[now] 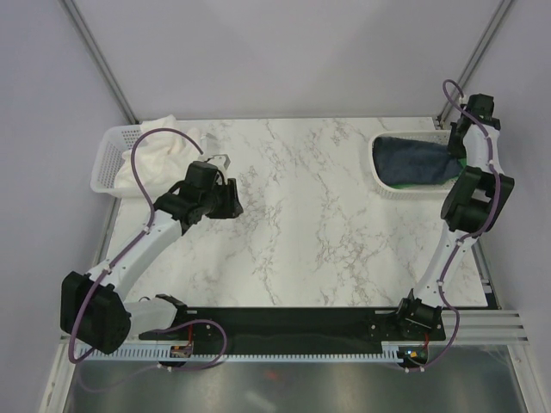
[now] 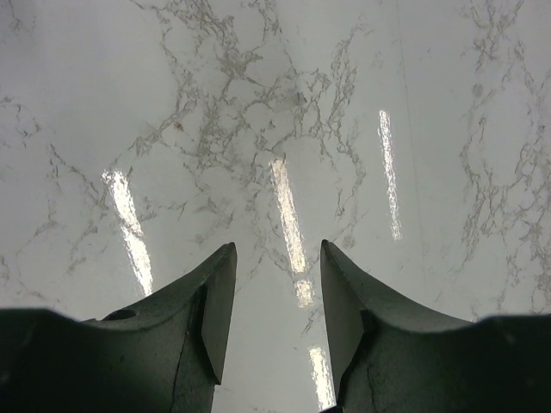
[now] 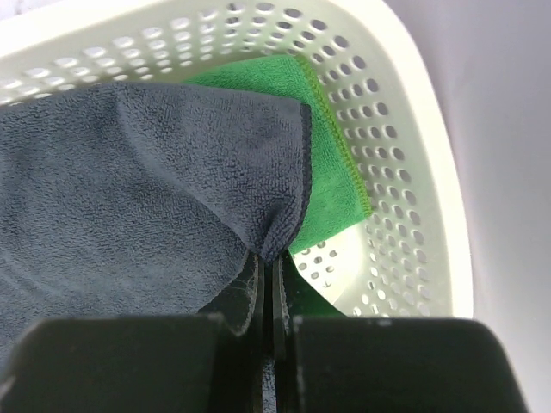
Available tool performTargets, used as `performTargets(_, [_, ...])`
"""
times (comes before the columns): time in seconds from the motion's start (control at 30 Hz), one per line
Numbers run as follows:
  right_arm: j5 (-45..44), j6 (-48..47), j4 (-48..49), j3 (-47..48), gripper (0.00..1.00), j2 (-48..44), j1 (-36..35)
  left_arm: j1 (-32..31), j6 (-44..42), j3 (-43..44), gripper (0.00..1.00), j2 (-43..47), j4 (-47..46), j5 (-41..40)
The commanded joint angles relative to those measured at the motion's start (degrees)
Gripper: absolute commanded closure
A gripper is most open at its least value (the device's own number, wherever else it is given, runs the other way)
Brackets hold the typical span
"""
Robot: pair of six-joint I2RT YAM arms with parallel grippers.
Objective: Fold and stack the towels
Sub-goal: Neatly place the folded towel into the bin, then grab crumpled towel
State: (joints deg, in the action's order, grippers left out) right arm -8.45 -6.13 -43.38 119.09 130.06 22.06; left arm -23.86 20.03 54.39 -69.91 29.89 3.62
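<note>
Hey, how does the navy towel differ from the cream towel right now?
The navy towel is dark; the cream towel is pale. The navy towel lies in the right basket over a green towel; the cream towel is heaped in the left basket. The right gripper has its jaws shut on a corner of the navy towel; the cream towel is not gripped. Both are soft cloth in white mesh baskets.

Place: a robot test lab, not a home.
Walls: plain grey sheets (image 1: pixel 284 52) held up by thin metal poles (image 1: pixel 96 58).
Table: a shiny marble-look top (image 1: pixel 293 232).
Robots: a left arm (image 1: pixel 142 245) and a right arm (image 1: pixel 439 262) bolted to a black rail (image 1: pixel 293 320).
Wires: purple wires (image 1: pixel 164 131) run along both arms.
</note>
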Motion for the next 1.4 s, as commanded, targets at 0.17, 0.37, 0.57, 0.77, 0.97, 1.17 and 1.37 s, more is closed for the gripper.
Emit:
performTargets(0.17, [-2.54,-0.64,1.8,3.17,1.0,-0.69,2.1,0.21,-1.75,1.68,0.49,-0.93,-1.5,0.87])
performTargets(0.37, [-2.45,1.2,3.03,3.17,0.64,-0.94,2.54,0.21,-1.66,1.59,0.48,-0.75,-1.5,0.25])
performTargets(0.57, [-1.83,4.28,3.03,2.03,0.48,-8.31,2.02,0.21,-0.17,5.02,0.48,-0.23,-0.53,-0.01])
performTargets(0.77, [-1.58,9.28,6.27,-7.78,0.43,-20.78,-0.53,0.21,4.22,11.52,0.47,-1.19,-0.71,-3.35])
performTargets(0.97, [14.75,19.48,8.92,-20.26,0.51,-29.93,-3.68,4.24,2.21,21.01,0.47,-4.53,0.43,-11.6])
performTargets(1.17, [22.68,27.2,20.59,-41.63,0.41,-42.59,-9.14,17.15,-1.49,25.94,0.39,-11.46,-0.71,-24.72])
performTargets(1.37, [27.52,32.93,31.32,-54.29,0.21,-47.88,-14.32,29.65,-1.3,32.78,0.34,-27.62,-1.85,-15.84])
